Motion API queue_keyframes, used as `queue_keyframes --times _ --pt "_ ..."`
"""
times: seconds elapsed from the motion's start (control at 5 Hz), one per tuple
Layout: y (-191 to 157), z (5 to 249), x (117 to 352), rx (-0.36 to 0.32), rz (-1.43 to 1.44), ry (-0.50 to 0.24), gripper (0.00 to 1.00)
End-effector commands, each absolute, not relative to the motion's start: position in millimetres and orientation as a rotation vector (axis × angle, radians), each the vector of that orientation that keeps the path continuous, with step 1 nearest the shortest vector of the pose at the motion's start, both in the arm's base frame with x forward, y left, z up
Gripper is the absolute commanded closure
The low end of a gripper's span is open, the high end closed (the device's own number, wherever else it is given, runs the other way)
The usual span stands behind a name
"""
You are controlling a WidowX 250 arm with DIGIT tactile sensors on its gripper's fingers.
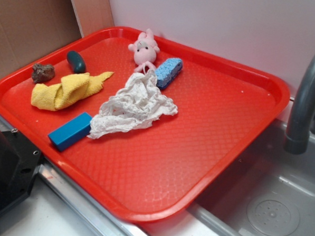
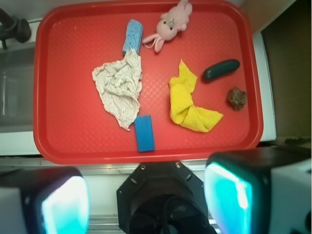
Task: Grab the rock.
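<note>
The rock (image 1: pixel 42 73) (image 2: pixel 237 98) is a small lumpy brownish-grey stone lying near the left corner of the red tray (image 1: pixel 219 153) (image 2: pixel 63 141). It sits apart from the yellow cloth and the dark teal oval beside it. In the wrist view my gripper (image 2: pixel 146 200) is open, its two teal-padded fingers (image 2: pixel 66 204) spread wide with nothing between them. It hangs high, back over the robot base, off the tray's near edge. The rock lies ahead and to the right of it. The exterior view does not show the gripper.
Also on the tray are a dark teal oval (image 1: pixel 76 61) (image 2: pixel 221 69), a yellow cloth (image 1: pixel 69 90) (image 2: pixel 189 100), a crumpled white cloth (image 1: pixel 133 105), a blue block (image 1: pixel 70 131), a blue sponge (image 1: pixel 168 72) and a pink bunny (image 1: pixel 143 48). A grey faucet (image 1: pixel 306 94) and sink (image 1: pixel 269 208) lie beyond the tray.
</note>
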State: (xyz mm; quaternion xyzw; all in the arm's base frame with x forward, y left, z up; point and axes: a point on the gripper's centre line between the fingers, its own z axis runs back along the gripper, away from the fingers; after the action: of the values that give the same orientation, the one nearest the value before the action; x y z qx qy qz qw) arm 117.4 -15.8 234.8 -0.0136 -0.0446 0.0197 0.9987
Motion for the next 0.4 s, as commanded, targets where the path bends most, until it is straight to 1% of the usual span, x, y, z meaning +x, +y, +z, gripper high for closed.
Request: queue_keyframes --times 0.0,0.2 --pt "88 145 177 0.048 0.458 0.042 0.0" --pt "110 122 184 0.098 0.715 -0.084 0.0"
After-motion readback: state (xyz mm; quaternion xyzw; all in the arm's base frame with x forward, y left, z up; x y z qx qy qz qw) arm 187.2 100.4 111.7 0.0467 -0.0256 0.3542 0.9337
